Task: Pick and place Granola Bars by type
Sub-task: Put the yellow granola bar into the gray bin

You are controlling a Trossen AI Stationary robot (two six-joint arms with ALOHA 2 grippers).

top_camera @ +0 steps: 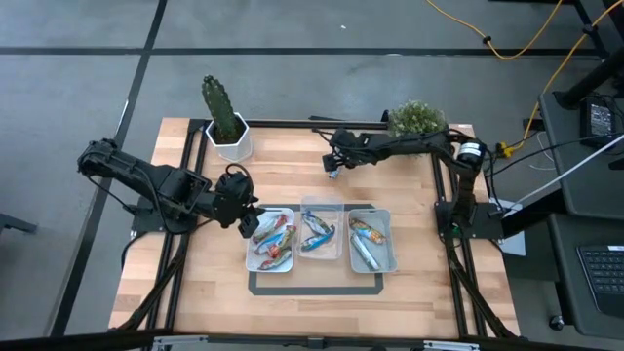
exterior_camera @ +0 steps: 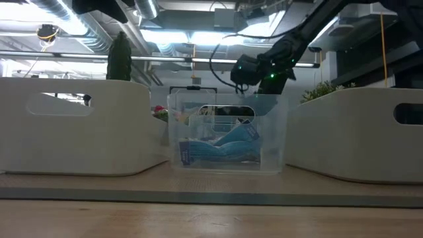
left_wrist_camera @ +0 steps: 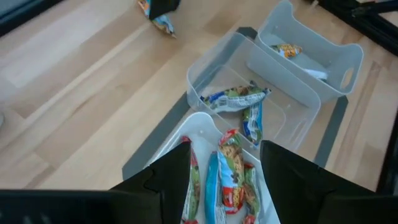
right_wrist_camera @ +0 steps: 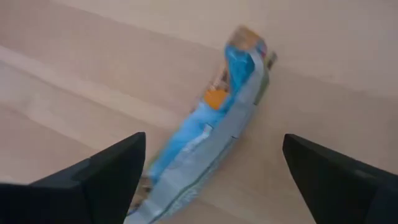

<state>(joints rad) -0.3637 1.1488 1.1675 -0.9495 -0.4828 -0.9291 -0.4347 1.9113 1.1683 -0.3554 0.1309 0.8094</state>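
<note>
My right gripper (top_camera: 333, 164) (right_wrist_camera: 214, 180) is open over the far middle of the table. A blue wrapped granola bar (right_wrist_camera: 217, 118) (left_wrist_camera: 160, 22) lies slanted between its spread fingers, apparently flat on the wood. My left gripper (top_camera: 252, 222) (left_wrist_camera: 224, 180) is open and empty above the far end of the left tray (top_camera: 270, 269), which holds several red, green and blue bars (left_wrist_camera: 230, 177). The clear middle tray (top_camera: 322, 257) holds blue-green bars (left_wrist_camera: 239, 99). The right tray (top_camera: 390, 244) holds an orange bar (left_wrist_camera: 287, 50) and a silvery one.
The three trays stand side by side inside a dark tape outline near the table's near edge. A cactus in a white pot (top_camera: 226, 122) and a bushy plant (top_camera: 417, 119) stand at the far edge. Bare wood (top_camera: 195, 263) lies left of the trays.
</note>
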